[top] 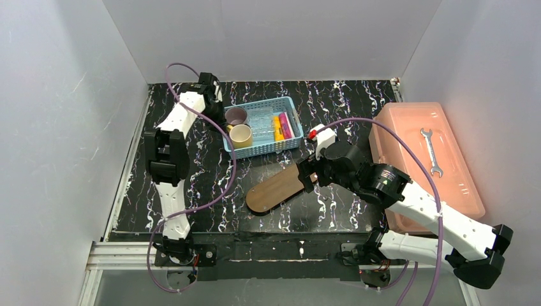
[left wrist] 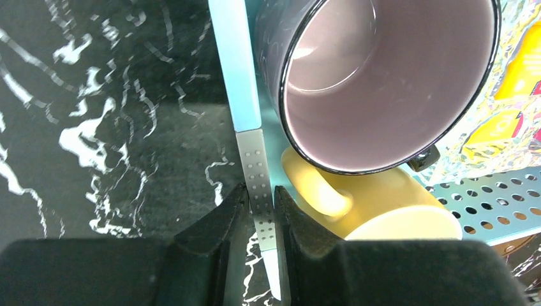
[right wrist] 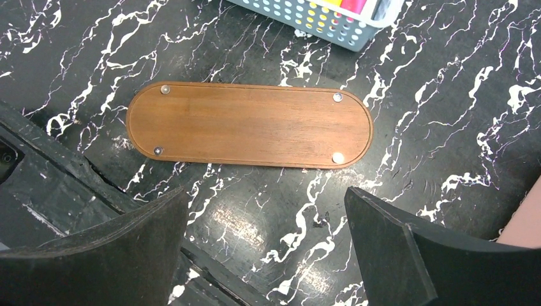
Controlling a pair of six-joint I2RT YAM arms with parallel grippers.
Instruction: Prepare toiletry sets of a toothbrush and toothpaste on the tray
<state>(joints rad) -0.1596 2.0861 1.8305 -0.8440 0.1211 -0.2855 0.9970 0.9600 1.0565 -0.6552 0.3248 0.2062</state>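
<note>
The dark-brown wooden tray [top: 275, 188] lies bare on the black marbled table, also in the right wrist view [right wrist: 249, 124]. My right gripper [top: 305, 175] hovers open and empty just beside its right end [right wrist: 265, 194]. The yellow-orange toothpaste [top: 278, 127] and the magenta toothpaste [top: 286, 125] lie in the light-blue basket [top: 290, 143]. My left gripper [top: 221, 118] is shut on the basket's left wall [left wrist: 245, 76], fingers either side of it [left wrist: 260, 191]. I cannot make out the toothbrushes; crinkled clear wrap [left wrist: 517, 38] lies in the basket.
A grey-purple mug [left wrist: 389, 76] and a yellow cup [left wrist: 383, 217] stand in the basket's left end, right beside my left fingers. A salmon-pink box [top: 408, 137] with a wrench [top: 431, 152] on its lid stands at the right.
</note>
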